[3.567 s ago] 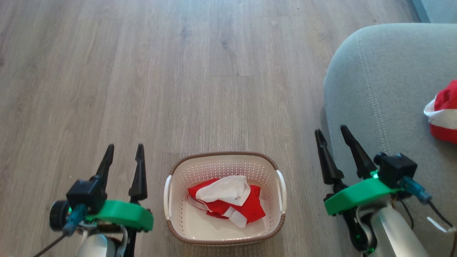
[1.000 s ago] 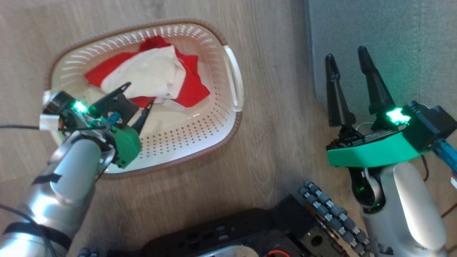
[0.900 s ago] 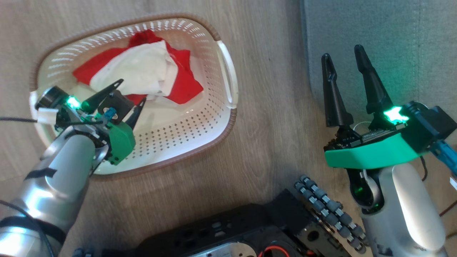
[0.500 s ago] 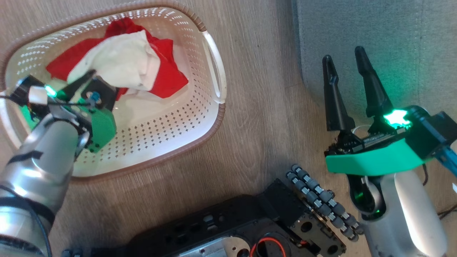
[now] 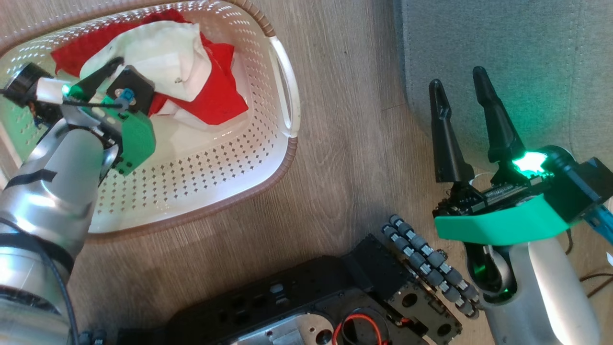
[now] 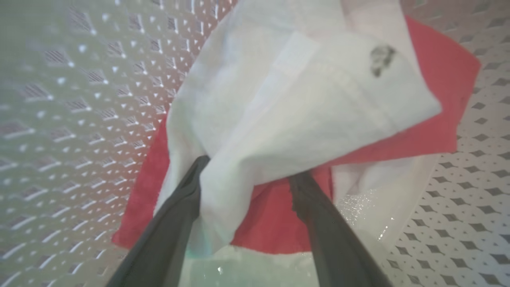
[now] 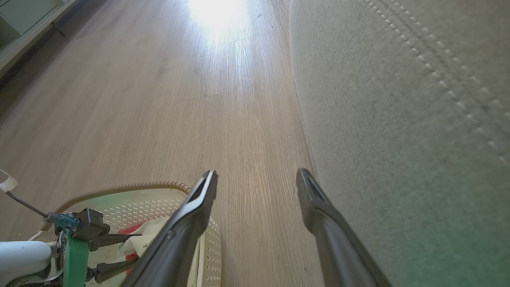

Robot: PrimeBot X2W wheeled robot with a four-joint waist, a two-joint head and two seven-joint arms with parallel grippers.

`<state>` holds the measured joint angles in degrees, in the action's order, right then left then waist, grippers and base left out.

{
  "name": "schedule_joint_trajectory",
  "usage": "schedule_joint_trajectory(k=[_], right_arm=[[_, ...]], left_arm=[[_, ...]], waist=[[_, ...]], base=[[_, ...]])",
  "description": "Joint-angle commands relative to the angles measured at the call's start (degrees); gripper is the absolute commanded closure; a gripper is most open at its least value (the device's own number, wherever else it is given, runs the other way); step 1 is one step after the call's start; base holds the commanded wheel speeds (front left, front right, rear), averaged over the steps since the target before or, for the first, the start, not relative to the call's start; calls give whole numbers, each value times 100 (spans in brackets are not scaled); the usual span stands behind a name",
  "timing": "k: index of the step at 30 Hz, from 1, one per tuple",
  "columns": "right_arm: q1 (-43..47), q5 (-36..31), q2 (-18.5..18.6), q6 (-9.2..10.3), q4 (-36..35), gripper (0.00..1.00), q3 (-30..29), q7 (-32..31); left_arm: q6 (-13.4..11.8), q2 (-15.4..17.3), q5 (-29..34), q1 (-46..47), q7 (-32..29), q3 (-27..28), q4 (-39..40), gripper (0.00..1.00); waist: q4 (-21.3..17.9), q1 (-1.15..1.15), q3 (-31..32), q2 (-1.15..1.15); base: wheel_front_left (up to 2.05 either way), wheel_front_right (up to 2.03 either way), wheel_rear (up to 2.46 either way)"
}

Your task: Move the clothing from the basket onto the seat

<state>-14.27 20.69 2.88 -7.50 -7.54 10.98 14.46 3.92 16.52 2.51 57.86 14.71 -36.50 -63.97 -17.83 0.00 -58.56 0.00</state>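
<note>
Left claw [image 6: 250, 167] has dropped into cream perforated plastic basket [image 5: 282, 163], unclenched, straddling white fold of red-and-white fabric garment [image 5: 210, 96] there. Ready to clench. Right claw [image 5: 457, 77] spread, empty, by grey-green upholstered seat [image 5: 503, 38].

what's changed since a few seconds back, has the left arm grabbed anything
The left gripper has reached from beside the basket down into it; its jaws now straddle the white fold of the clothing, open, not yet closed. The head view has also tipped down. The right gripper stays open and empty by the seat; the clothing stays in the basket.
</note>
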Motion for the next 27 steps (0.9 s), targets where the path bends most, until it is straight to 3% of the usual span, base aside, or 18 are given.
schedule_joint_trajectory(k=[1, 2, 3, 4, 21, 27], right_arm=[[413, 44, -1, 1, -164, 0, 106, 54], [414, 47, -1, 1, -159, 0, 105, 54], [415, 50, -1, 1, -152, 0, 102, 54], [414, 52, -1, 1, -147, 0, 98, 54], [-124, 61, -1, 1, 49, 0, 76, 54], [-386, 107, -1, 1, 246, 0, 141, 54]], left_arm=[[37, 80, 22, -49, 29, 43, 19, 0], [63, 64, 11, -34, 29, 22, -11, 31], [95, 44, 0, -20, 29, -4, -36, 91], [125, 28, -9, -10, 29, -34, -35, 100], [149, 140, -327, -325, 29, -92, 655, 100], [50, 235, -585, -776, 29, 96, 1170, 100]], waist=[[-3, 0, 2, 0], [-3, 0, 4, 0], [-4, 0, 6, 0], [-2, 0, 9, 0], [-1, 0, 331, 0], [-2, 0, 817, 0]], base=[[0, 0, 0], [0, 0, 0], [0, 0, 0], [0, 0, 0], [0, 0, 0], [0, 0, 0]])
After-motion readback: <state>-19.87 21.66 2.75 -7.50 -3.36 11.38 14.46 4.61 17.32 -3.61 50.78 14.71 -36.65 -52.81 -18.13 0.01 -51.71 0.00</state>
